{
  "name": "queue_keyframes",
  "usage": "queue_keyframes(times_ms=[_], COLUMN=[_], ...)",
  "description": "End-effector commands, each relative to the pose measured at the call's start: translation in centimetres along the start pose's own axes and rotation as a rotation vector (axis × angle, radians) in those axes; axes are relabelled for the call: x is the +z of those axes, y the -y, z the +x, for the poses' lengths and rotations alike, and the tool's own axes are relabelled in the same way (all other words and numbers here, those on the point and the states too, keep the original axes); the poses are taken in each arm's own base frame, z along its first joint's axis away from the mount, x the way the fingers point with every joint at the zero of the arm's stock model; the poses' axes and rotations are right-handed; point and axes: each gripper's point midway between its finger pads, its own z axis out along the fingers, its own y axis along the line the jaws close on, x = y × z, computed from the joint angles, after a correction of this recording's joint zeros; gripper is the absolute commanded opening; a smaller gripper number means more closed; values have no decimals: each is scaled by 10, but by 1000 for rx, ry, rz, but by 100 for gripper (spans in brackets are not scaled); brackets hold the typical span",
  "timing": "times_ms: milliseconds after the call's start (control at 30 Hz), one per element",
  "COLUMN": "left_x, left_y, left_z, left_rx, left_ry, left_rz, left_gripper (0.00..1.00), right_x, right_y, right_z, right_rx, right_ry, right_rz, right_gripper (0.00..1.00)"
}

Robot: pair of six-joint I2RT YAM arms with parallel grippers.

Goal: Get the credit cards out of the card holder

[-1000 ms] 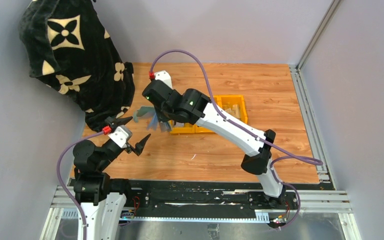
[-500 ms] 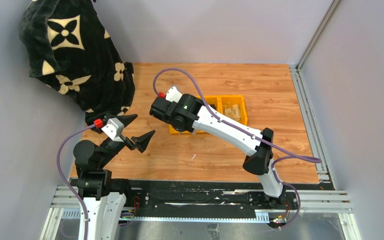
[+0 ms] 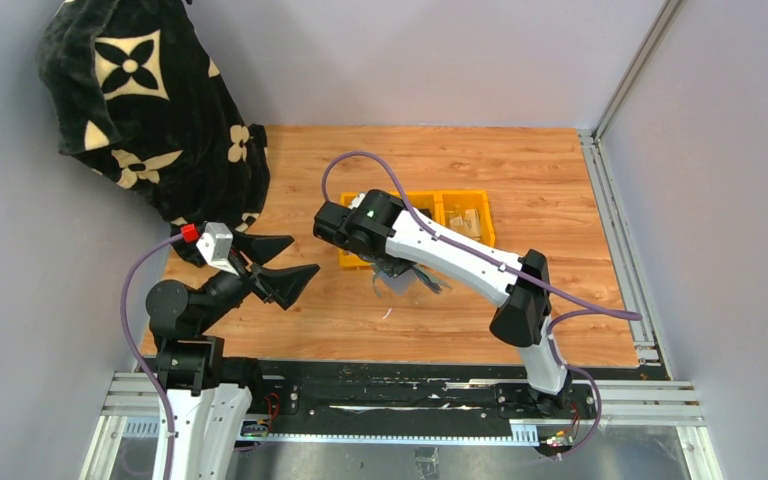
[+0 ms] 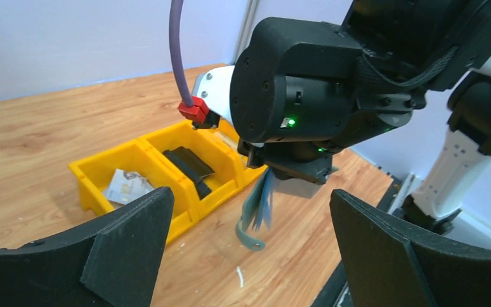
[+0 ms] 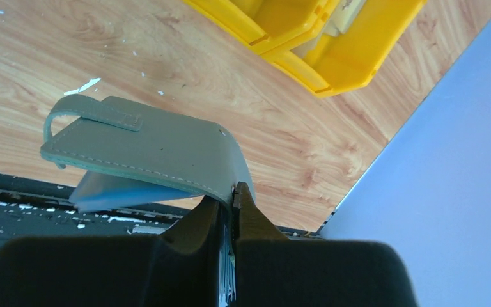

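The sage-green card holder point(image 5: 153, 150) hangs in the air over the wooden table, pinched at one edge by my right gripper point(image 5: 232, 192), which is shut on it. Its blue-grey inner pockets point(image 5: 121, 190) fan out beneath the flap, and the closure tab point(image 4: 250, 239) dangles down. In the top view the card holder point(image 3: 405, 279) hangs just in front of the yellow bins. No credit cards show clearly. My left gripper point(image 3: 282, 264) is wide open to the holder's left, facing it, with nothing between its fingers point(image 4: 128, 246).
Three joined yellow bins point(image 3: 465, 203) sit behind the holder; one holds a black wallet-like item point(image 4: 188, 166), another a pale printed item point(image 4: 128, 185). A black patterned cloth point(image 3: 145, 110) hangs at the back left. Black rails point(image 3: 410, 385) run along the table's near edge.
My right arm has carried the card holder from the left of the bins toward the near middle of the table. My left gripper has risen and swung right to face it.
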Motion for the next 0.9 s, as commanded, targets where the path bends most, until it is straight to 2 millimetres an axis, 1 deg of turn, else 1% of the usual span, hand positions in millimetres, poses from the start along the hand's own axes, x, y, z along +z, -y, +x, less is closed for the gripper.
queue_keyframes(times_ms=[0, 67, 100, 133, 167, 200, 233, 300, 333, 400, 500, 533, 600, 667, 733, 800, 867], left_x=[1, 2, 3, 3, 5, 7, 8, 10, 10, 11, 16, 22, 31, 38, 40, 38, 33], left_y=[7, 2, 2, 2, 6, 17, 22, 39, 43, 43, 47, 42, 29, 8, -3, -18, -34], left_z=[-8, -1, 4, 7, 10, 12, 14, 17, 17, 23, 41, 49, 57, 61, 65, 76, 74], left_rx=[-115, -131, -136, -143, -148, -155, -158, -167, -173, -150, -138, -133, -102, -59, -2, 59, 113], left_ry=[49, 50, 46, 47, 48, 45, 40, 22, 21, 7, -35, -55, -70, -87, -116, -191, -222], left_rz=[9, -7, -6, 0, 22, 71, 94, 171, 193, 208, 235, 218, 165, 66, 14, -65, -157], left_gripper=[100, 100, 100, 100, 100, 100, 100, 100, 100, 99, 100, 100, 100, 100, 100, 100, 100], right_x=[6, 9, 7, 1, -4, -11, -16, -20, -22, -26, -38, -45, -60, -75, -91, -107, -119], right_y=[7, -3, -11, -24, -32, -38, -44, -48, -47, -48, -54, -57, -59, -58, -55, -51, -49], right_z=[18, 13, 5, -5, -12, -24, -33, -47, -51, -55, -62, -65, -72, -77, -81, -82, -81], right_rx=[-29, 15, 36, 60, 75, 102, 126, 182, 208, 236, 263, 273, 290, 307, 324, 334, 323], right_ry=[-113, -137, -133, -117, -103, -71, -45, -11, -6, -8, 17, 29, 68, 109, 149, 185, 213], right_rz=[-29, -101, -152, -241, -298, -357, -412, -495, -525, -587, -664, -702, -763, -812, -863, -917, -955], right_gripper=[0, 0, 0, 0, 0, 0, 0, 0, 0, 0, 0, 0, 0, 0, 0, 0, 0])
